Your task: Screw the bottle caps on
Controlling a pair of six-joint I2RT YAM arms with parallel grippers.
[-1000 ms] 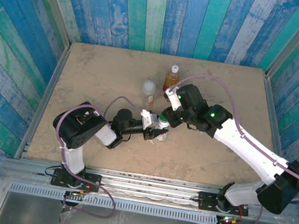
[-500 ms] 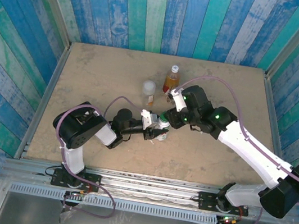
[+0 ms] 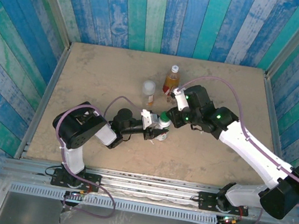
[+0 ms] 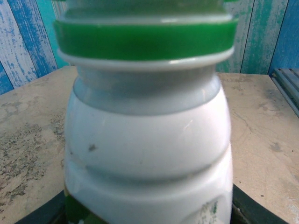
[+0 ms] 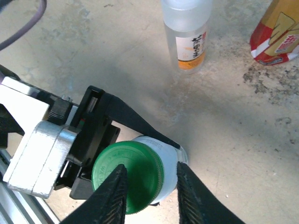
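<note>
Your stock on the table (image 3: 97, 81): one white bottle (image 3: 161, 134) with green cap (image 3: 164, 118), clasped by the left gripper (image 3: 157, 129), with the right gripper (image 3: 167, 116) at the cap. Behind stand one clear bottle (image 3: 149, 89) and one amber bottle (image 3: 171, 79), both upright.

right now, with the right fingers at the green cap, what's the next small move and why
Probably close the right gripper on the green cap and give it a short clockwise turn. The cap sits on the white bottle, which the left gripper clamps, and the right fingers are at the cap but not either side of it. They do not pinch it yet.
</note>
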